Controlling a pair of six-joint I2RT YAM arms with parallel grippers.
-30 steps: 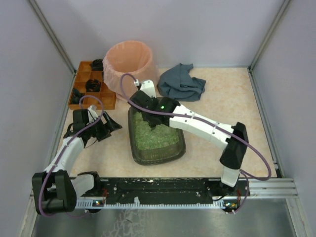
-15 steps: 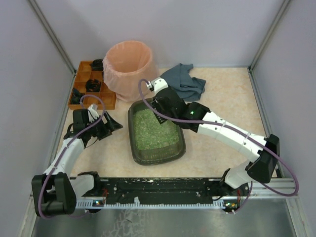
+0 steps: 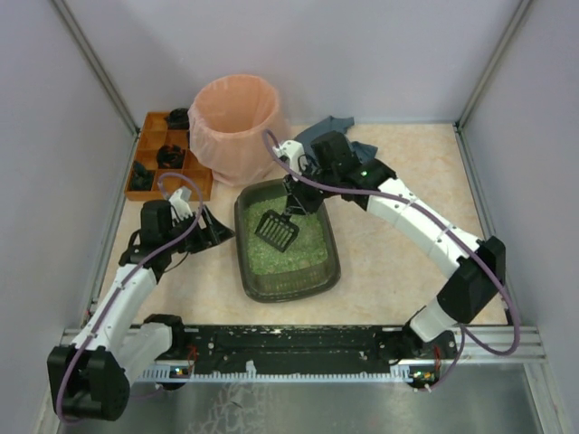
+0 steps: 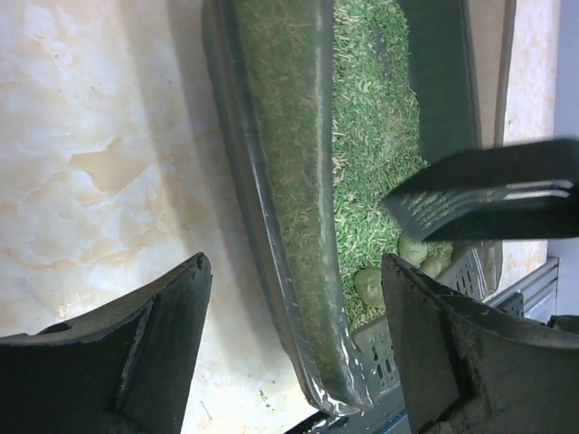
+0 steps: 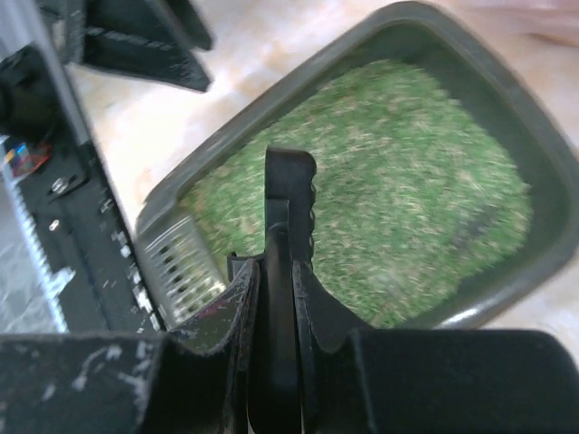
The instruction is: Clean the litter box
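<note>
Top external view: a rounded-rectangular litter box [image 3: 289, 293] of dark olive plastic lies in the middle of the desk [image 3: 407, 172], closer to its near edge, holding green grainy litter [image 3: 306, 251]. The right claw [image 3: 294, 192] is clenched on the ribbed handle of a black slotted scoop [image 3: 276, 231] over the litter. The left claw [image 3: 217, 232], spread wide, stands just beside the box's left wall.

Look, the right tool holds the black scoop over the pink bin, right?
Not quite. The right tool does hold the black scoop, but over the litter box, not the pink bin. The top external view shows it.
</note>
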